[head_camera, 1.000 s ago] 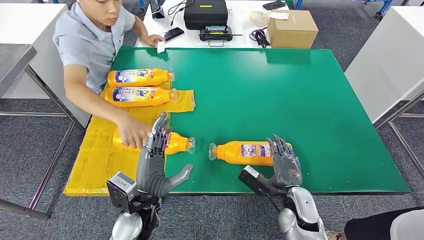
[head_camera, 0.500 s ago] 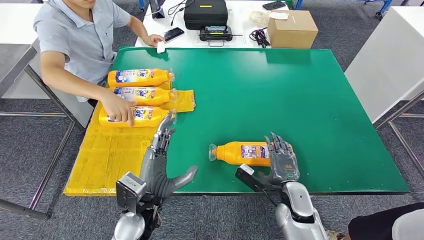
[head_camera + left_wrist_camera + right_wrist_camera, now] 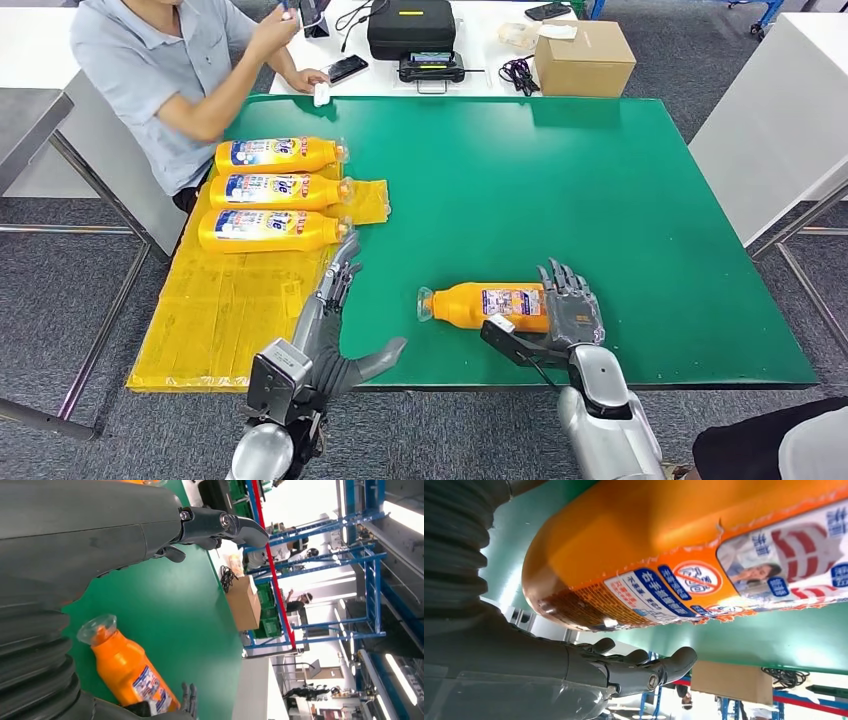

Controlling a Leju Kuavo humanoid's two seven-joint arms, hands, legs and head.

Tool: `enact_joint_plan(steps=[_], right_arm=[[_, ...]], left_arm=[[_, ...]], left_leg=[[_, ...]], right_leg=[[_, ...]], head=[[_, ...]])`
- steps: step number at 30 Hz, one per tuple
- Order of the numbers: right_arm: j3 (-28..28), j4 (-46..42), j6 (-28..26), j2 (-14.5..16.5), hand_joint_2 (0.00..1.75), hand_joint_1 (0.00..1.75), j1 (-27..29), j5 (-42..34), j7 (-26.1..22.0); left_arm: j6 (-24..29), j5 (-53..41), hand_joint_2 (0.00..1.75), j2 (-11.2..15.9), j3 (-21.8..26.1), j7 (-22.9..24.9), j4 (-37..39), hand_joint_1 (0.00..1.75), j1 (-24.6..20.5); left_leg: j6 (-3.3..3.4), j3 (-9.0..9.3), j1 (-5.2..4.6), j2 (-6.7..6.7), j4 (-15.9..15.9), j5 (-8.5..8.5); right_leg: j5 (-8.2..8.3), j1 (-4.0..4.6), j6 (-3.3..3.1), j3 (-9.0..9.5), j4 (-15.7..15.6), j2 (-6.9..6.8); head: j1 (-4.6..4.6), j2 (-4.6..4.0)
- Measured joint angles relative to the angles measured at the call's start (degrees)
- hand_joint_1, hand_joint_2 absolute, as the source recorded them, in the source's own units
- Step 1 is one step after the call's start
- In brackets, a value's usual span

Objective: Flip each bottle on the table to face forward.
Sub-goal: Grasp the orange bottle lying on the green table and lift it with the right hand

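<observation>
My right robot hand (image 3: 568,308) lies against the base end of the lone bottle (image 3: 482,305), fingers straight and spread over its top. The thumb is not closed under it, so this is not a hold but only a touch. The bottle lies on its side on the green worktop (image 3: 560,190), near the front edge, its clear cap pointing toward my left side. In the right wrist view the bottle (image 3: 704,545) sits just beside the hand, with the small-print label turned my way and the fingers (image 3: 644,667) stretched out alongside it.

My left robot hand (image 3: 335,325) is open and holds nothing. Its fingers reach forward over the seam where the yellow sheet (image 3: 215,310) meets the green, and the thumb sticks out to the side. It is well apart from the lone bottle. The left wrist view shows that bottle (image 3: 127,672) lying on the green with its cap nearest the camera.

Three more bottles (image 3: 268,189) lie side by side on the yellow sheet at the left of the worktop, blue-and-white labels up, caps pointing right. A person (image 3: 165,70) sits at the far left corner with one hand raised and the other resting on the white table behind.
</observation>
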Motion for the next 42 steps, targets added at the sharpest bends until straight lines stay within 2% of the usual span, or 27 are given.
enact_joint_plan(steps=[9, 10, 13, 14, 20, 36, 39, 42], right_arm=[[0.00, 3.94, 0.81, -0.40, 1.75, 0.00, -3.15, -0.07, -0.14], [0.00, 4.28, 0.84, -0.43, 1.75, 0.08, -3.36, -0.18, -0.27], [0.00, 5.19, 1.02, -0.45, 1.75, 1.39, -3.80, -0.54, -0.70], [0.00, 5.53, 1.21, -0.46, 1.75, 1.75, -3.90, -0.87, -1.03], [-0.01, 7.97, 2.51, -0.93, 1.75, 1.75, -4.82, -4.89, -3.94], [-0.01, 12.59, 4.86, -3.15, 1.75, 1.75, -7.62, -11.06, -6.84], [-0.29, 12.85, 6.32, -3.57, 1.75, 1.75, -7.66, -15.49, -9.27], [-1.58, 12.86, 9.37, -3.99, 1.75, 1.75, -7.41, -23.04, -13.98]], left_arm=[[0.10, -0.42, 1.75, 0.01, -0.13, 0.37, 0.00, 0.00, -0.07], [0.10, -0.42, 1.75, 0.02, -0.15, 0.39, 0.00, 0.00, -0.07], [0.11, -0.42, 1.75, 0.02, -0.17, 0.40, 0.02, 0.00, -0.09], [0.11, -0.42, 1.75, 0.02, -0.19, 0.40, 0.05, 0.00, -0.11], [0.19, -0.44, 1.75, 0.10, -0.46, 0.40, 0.36, 0.00, -0.31], [0.54, -0.41, 1.75, 0.19, -1.31, -0.18, 1.33, 0.00, -0.90], [0.62, -0.19, 1.75, 0.27, -1.46, -0.44, 1.48, 0.00, -1.03], [1.10, 0.74, 1.75, 0.28, -1.55, -0.99, 1.86, 0.00, -1.20]], left_leg=[[0.00, 0.13, 0.00, 0.02, 0.00, 0.01], [0.00, 0.15, 0.00, 0.02, 0.00, 0.01], [0.00, 0.17, 0.00, 0.03, 0.00, 0.01], [0.00, 0.17, 0.00, 0.03, 0.00, 0.01], [0.00, 0.20, 0.00, 0.02, 0.00, 0.01], [0.01, 0.81, 0.00, -0.02, 0.00, -0.11], [0.03, 0.89, 0.00, -0.01, -0.01, -0.14], [0.03, 0.92, -0.01, 0.06, -0.01, -0.13]], right_leg=[[0.02, 0.00, -0.02, 0.12, 0.00, 0.00], [0.02, 0.00, -0.02, 0.13, 0.00, 0.01], [0.03, 0.00, -0.02, 0.15, 0.00, 0.01], [0.03, 0.00, -0.02, 0.15, 0.00, 0.01], [0.02, 0.00, -0.02, 0.17, 0.00, 0.00], [-0.09, 0.01, -0.04, 0.22, -0.10, -0.01], [-0.10, 0.01, -0.04, 0.27, -0.12, 0.00], [-0.02, 0.01, -0.02, 0.67, -0.12, 0.02]], head=[[0.00, 0.00], [0.00, 0.00], [0.00, 0.00], [-0.01, 0.00], [0.00, 0.00], [0.01, 0.00], [0.01, 0.00], [0.02, 0.00]])
